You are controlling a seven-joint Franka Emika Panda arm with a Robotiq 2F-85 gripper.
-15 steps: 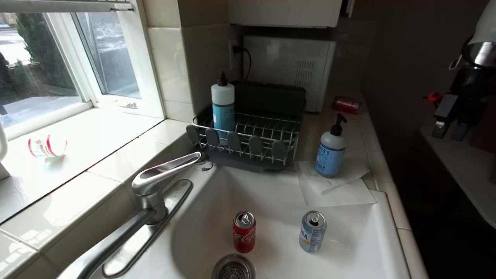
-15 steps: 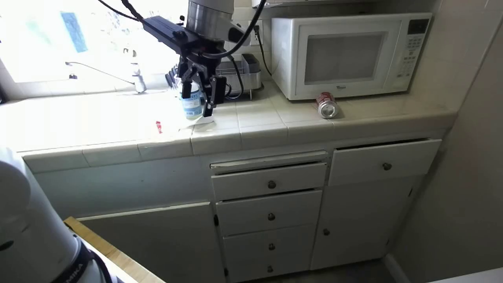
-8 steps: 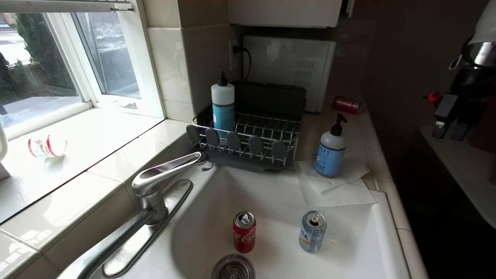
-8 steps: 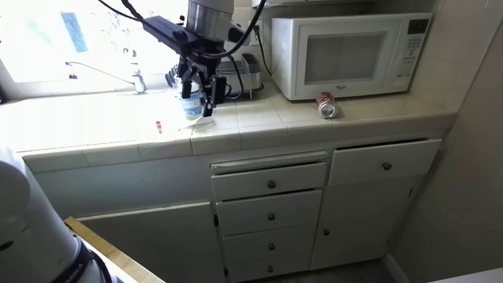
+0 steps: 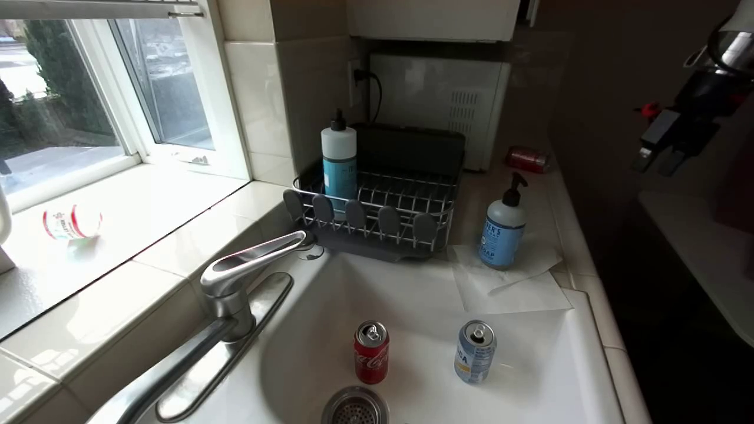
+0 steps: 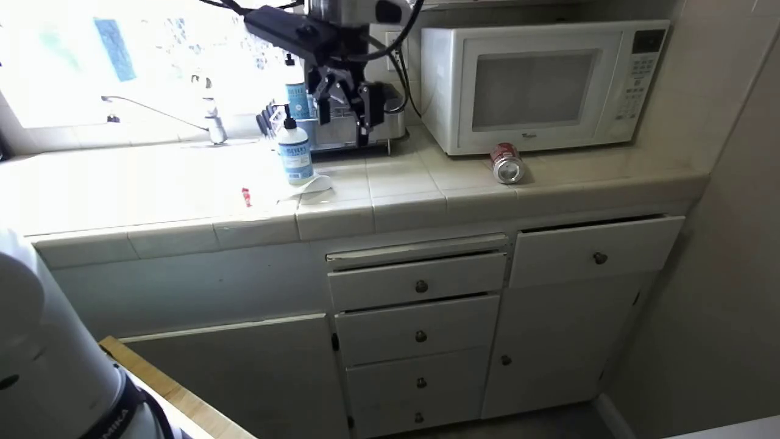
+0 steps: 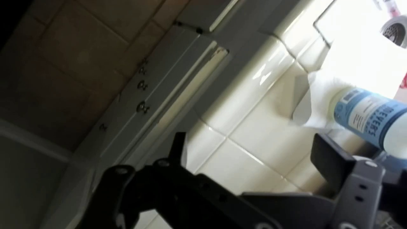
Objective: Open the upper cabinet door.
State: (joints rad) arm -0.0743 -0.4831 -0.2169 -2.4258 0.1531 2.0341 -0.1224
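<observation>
My gripper (image 7: 249,140) hangs spread, well apart from the upper cabinet door (image 5: 534,13).
In an exterior view I get that door as a slim pale strip at the top of the frame, right of centre; its long axis runs nearly upright, lower end pointing down, a dark gap between it and the upper cabinet (image 5: 430,20) (the frame crops both, so which way the door's face points I can't tell). In the wrist view my fingers (image 7: 332,160) stand wide apart above the tiled counter (image 7: 264,127), with a blue-labelled soap bottle (image 7: 369,117) at the right. The microwave (image 6: 536,91) sits upper right in an exterior view, a red can (image 6: 507,163) lying just in front.
</observation>
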